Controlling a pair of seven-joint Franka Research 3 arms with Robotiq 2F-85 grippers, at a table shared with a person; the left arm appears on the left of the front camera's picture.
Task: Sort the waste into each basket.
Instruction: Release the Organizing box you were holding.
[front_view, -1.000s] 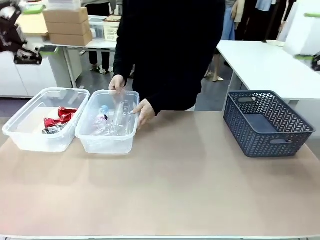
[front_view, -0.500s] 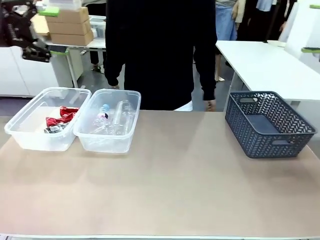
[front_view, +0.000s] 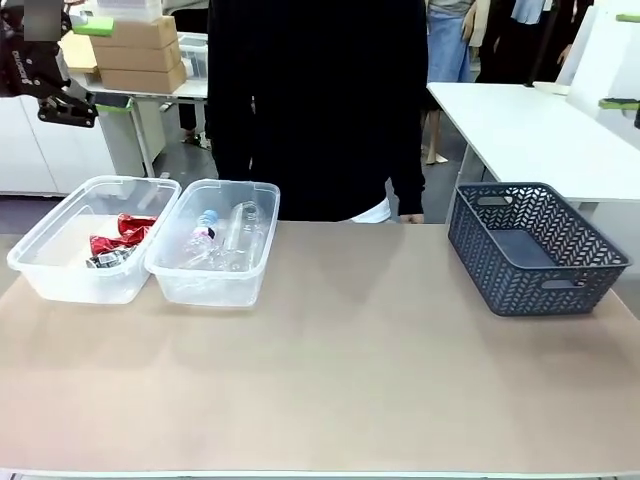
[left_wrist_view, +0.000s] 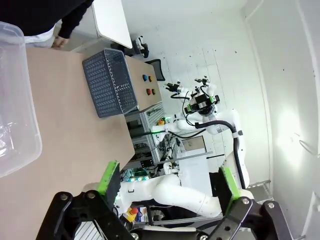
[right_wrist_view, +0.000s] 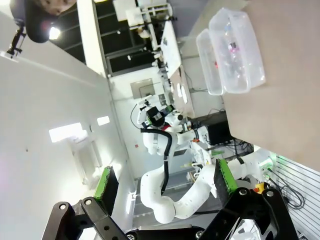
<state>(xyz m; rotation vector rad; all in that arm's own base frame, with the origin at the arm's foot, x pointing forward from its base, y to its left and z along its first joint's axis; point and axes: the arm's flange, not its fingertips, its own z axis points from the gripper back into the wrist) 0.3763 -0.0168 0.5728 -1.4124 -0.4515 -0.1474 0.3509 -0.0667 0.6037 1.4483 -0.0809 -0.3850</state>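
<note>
Both hands stand fully open and hold nothing: the left hand (left_wrist_view: 167, 187) and the right hand (right_wrist_view: 162, 187) are raised off the worktop (front_view: 350, 380). Red cans (front_view: 112, 243) lie in the left tub (front_view: 55, 275); clear bottles (front_view: 225, 240) lie in the tub beside it (front_view: 205, 285). Sorting looks finished, so keeping clear seems best. A dark lattice basket (front_view: 535, 250) sits well apart from the tubs.

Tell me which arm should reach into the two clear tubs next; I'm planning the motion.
Left, probably. The left arm hangs, jaws open, on the same side of the table as the can tub and the bottle tub.
</note>
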